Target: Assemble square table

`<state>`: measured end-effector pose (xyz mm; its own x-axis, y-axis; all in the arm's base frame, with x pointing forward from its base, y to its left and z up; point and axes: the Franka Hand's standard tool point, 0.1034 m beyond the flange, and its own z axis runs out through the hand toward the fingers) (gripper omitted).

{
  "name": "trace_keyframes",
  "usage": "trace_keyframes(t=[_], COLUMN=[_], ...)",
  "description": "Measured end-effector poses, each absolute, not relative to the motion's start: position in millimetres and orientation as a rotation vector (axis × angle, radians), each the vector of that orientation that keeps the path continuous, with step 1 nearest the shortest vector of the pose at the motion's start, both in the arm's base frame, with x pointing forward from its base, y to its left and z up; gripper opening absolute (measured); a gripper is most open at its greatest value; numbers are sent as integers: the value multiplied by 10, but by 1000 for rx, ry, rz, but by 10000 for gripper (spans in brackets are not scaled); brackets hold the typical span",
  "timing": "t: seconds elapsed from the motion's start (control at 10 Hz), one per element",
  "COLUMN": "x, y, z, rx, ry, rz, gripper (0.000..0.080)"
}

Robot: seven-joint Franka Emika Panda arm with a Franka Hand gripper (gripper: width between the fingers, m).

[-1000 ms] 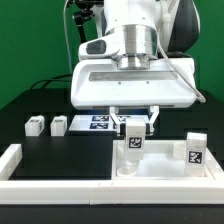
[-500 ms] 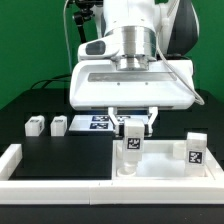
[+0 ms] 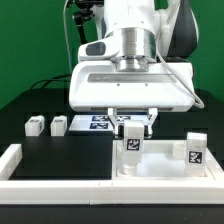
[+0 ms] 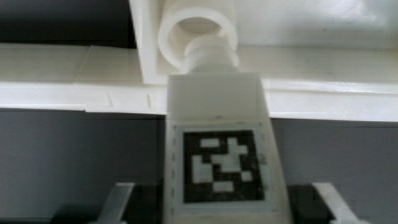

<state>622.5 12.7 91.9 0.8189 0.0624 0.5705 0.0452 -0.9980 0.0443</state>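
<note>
step: leg (image 4: 217,140) at slab (image 3: 160,162) socket (image 4: 196,30) | hand (image 3: 132,122) half-closed, gripping leg | nxt: you twist it in, keep upright

gripper (image 3: 131,126), gripping leg (image 3: 131,143), edged sideways (barely)

My gripper (image 4: 219,207) pinches the tagged leg (image 4: 217,110) from both sides. Leg tip is at the slab's (image 4: 71,75) round corner socket (image 4: 191,30); can't tell if seated.
</note>
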Motion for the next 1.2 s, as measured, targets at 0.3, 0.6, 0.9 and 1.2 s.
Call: trace_keyframes(t=[0.3,0.6,0.9,1.2], x=[6202,6189,6126,6109], y=[142,104,77,95], z=[919,915,860,806], rx=[2967,2964,2967,2971], ry=[91,97,103,107], rz=[938,932,910,898], gripper=[290,290,290,290])
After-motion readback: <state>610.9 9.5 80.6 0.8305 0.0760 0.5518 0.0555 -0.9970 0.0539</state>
